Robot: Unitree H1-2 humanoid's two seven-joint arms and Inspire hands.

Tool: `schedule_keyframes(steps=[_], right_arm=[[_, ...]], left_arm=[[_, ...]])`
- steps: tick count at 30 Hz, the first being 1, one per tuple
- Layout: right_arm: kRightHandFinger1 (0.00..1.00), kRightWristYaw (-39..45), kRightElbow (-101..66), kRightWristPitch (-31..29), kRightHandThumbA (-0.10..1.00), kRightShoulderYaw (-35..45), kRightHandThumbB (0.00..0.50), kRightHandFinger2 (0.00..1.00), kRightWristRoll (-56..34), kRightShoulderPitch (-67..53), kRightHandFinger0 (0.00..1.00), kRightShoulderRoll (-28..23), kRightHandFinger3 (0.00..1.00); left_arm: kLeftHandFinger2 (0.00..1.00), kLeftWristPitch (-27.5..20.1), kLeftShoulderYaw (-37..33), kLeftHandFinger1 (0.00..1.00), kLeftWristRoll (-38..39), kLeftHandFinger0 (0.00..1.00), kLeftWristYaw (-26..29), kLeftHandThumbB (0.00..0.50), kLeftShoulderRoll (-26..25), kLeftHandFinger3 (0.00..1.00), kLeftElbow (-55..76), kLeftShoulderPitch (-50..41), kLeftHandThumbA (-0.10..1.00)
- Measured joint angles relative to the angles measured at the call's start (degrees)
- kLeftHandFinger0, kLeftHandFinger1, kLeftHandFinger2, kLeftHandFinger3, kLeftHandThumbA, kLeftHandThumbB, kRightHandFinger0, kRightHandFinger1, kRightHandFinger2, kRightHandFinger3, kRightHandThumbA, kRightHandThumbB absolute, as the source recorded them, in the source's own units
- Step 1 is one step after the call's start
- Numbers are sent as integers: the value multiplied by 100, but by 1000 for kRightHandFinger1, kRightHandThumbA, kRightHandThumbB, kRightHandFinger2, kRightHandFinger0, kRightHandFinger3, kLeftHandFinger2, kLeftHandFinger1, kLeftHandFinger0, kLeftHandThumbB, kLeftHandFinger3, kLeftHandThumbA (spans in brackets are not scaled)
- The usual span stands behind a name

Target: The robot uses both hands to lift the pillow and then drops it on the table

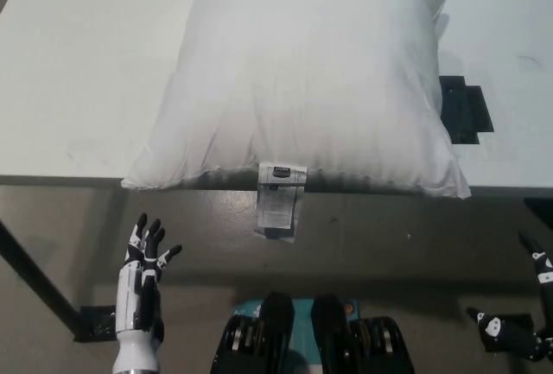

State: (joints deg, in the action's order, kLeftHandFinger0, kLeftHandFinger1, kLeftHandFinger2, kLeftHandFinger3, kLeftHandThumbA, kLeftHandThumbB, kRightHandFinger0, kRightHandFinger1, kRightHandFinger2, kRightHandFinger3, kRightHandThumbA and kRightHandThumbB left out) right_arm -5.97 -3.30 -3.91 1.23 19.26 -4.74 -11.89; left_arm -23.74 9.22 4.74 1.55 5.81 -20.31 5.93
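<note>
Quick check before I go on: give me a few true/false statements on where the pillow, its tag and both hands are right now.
1. The pillow lies on the table. True.
2. The left hand is gripping the pillow's corner. False: it is below the table edge, apart from the pillow, fingers spread and holding nothing.
3. The pillow's tag hangs down over the near table edge. True.
4. The right hand rests on top of the pillow. False: it is low at the bottom right corner, clear of the pillow and only partly in view.
5. A dark object shows by the pillow's right side. True.
</note>
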Motion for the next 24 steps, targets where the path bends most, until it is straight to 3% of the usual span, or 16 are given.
schedule_keyframes(steps=[5,6,8,11,12,13,16,19,24], right_arm=[[1000,0,-25,-13,1000,0,49,1000,35,37,1000,0,1000],[1000,0,-25,-14,1000,0,78,1000,44,36,1000,0,1000],[1000,-1,-28,-34,1000,0,92,1000,48,28,1000,1,1000],[1000,-17,-48,-164,1000,2,129,1000,50,-19,1000,5,1000],[1000,-26,-72,-228,1000,11,135,1000,43,-54,1000,12,1000],[1000,-29,-92,-249,1000,14,145,1000,37,-82,1000,18,1000],[1000,-29,-248,-265,1000,38,153,1000,15,-171,1000,29,1000],[1000,-32,-366,-304,1000,106,184,1000,-18,-203,1000,35,1000],[1000,-36,-625,-345,1000,313,176,1000,-97,-210,1000,37,1000]], left_arm=[[1000,-40,16,1000,12,855,-4,236,12,1000,0,15,877],[1000,-46,19,1000,13,825,-5,193,11,1000,1,15,863],[1000,-55,41,1000,34,821,-11,189,18,1000,8,13,869],[1000,-69,108,1000,63,882,-10,148,55,1000,43,-4,944],[1000,-70,123,1000,56,893,-6,150,65,1000,96,-23,944],[1000,-71,143,1000,54,953,-6,196,70,1000,152,-34,1000],[1000,-75,164,1000,-49,1000,50,185,43,1000,357,-77,1000],[1000,-79,170,1000,-183,1000,143,155,-29,1000,601,-128,996],[1000,-110,269,1000,-317,1000,293,135,-234,1000,1092,-162,1000]])
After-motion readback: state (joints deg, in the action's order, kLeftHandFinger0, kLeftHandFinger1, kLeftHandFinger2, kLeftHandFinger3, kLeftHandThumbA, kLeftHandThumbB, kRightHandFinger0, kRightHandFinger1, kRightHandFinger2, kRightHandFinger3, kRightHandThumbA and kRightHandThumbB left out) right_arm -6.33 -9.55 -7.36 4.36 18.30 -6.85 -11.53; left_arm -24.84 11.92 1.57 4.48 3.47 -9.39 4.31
